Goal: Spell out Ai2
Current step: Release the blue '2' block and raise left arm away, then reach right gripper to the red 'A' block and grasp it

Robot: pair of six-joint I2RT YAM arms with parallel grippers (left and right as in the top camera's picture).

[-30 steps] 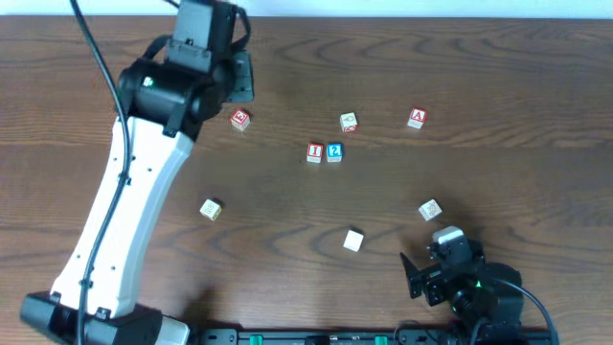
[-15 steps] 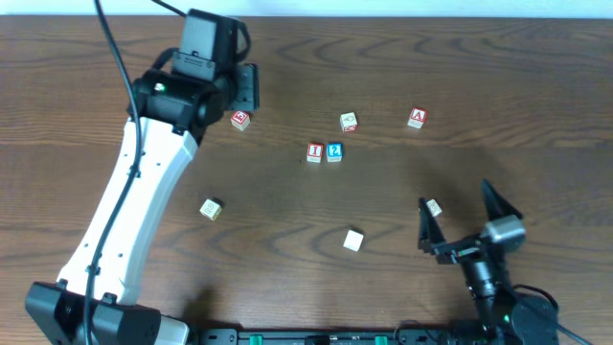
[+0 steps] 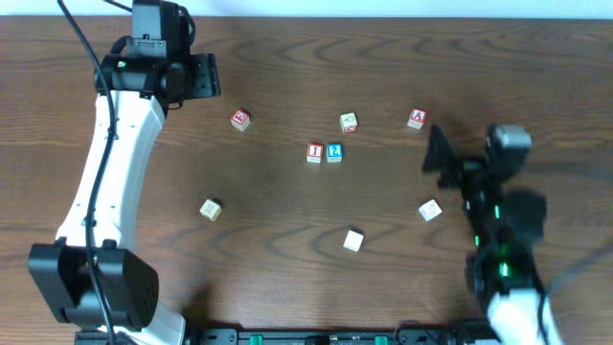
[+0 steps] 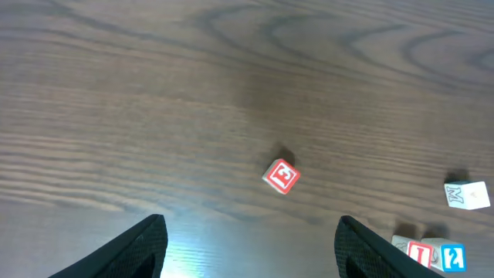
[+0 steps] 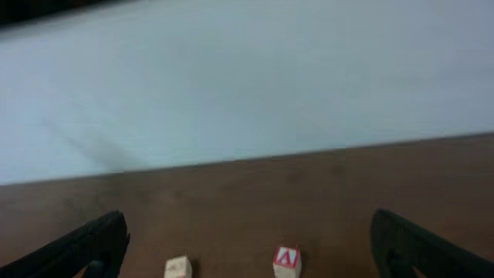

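The red "A" block (image 3: 416, 118) lies at the back right and shows low in the right wrist view (image 5: 286, 259). The red "I" block (image 3: 314, 152) and the blue "2" block (image 3: 334, 151) stand side by side mid-table, touching; they also show at the left wrist view's lower right, the "I" block (image 4: 417, 251) beside the "2" block (image 4: 453, 256). My left gripper (image 3: 203, 77) is open and empty (image 4: 251, 224), left of a red block (image 3: 239, 119). My right gripper (image 3: 465, 163) is open and empty (image 5: 247, 220), raised, just right of and nearer than the "A" block.
Other loose blocks: a pale one (image 3: 349, 122) at the back, one at the left (image 3: 211, 209), one at the front (image 3: 352, 240), one (image 3: 429, 210) by the right arm. The table's far edge meets a white wall (image 5: 247, 85).
My left gripper has drawn back to the left, away from the red block. My right arm has risen from the front edge and swung toward the back, up beside the "A" block.
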